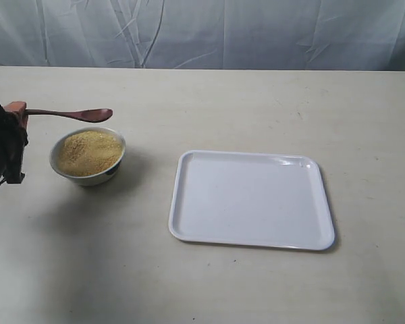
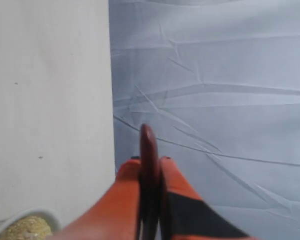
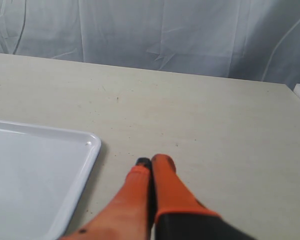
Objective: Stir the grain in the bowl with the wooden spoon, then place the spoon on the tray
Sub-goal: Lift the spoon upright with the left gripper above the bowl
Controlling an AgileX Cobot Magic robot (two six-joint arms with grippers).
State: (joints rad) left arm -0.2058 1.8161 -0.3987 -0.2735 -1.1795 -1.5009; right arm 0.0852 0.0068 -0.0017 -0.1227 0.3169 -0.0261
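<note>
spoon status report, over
Left claw shut on wooden spoon, head clear of grain in bowl. Right claw shut, beside tray. Nothing seen in the way.

A: Where's the bowl (image 1: 94,177)?
B: On the table (image 1: 256,101), just right of the left tool (image 1: 17,111), grain (image 1: 89,152) in it.
A: The wooden spoon (image 1: 74,114)?
B: Juts right from that tool (above or behind the bowl). The tray (image 1: 251,199) lies farther right.

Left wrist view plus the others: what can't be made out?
left gripper: exterior view, mostly cut off by left edge.
wooden spoon: left wrist view, edge-on, blurred.
bowl: left wrist view, bottom edge leaves only a rim slice.
tray: right wrist view, cut by left and bottom edges.
right gripper: outside the exterior view.
</note>
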